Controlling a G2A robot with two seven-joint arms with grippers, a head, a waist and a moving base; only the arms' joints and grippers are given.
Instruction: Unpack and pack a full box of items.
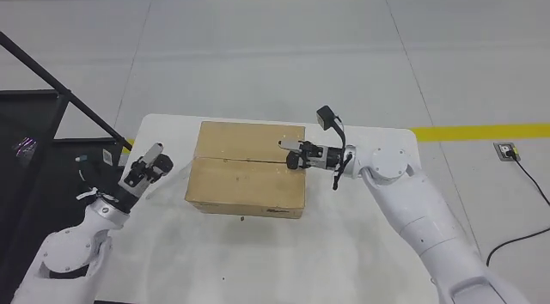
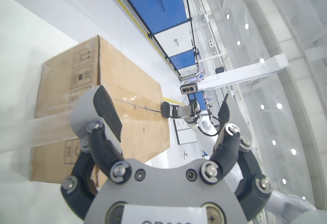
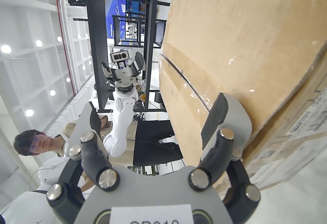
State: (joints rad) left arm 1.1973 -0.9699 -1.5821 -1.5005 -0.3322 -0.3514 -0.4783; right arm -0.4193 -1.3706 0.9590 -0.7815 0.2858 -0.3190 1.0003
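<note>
White table, cardboard box (printed pictograms)

the box is set mid-bench. the left pincer is held to its left, apart; the right pincer is placed at its right edge, by the top seam.

Top view looks down on table; wrist views close, opposed across box, apparently level.
</note>
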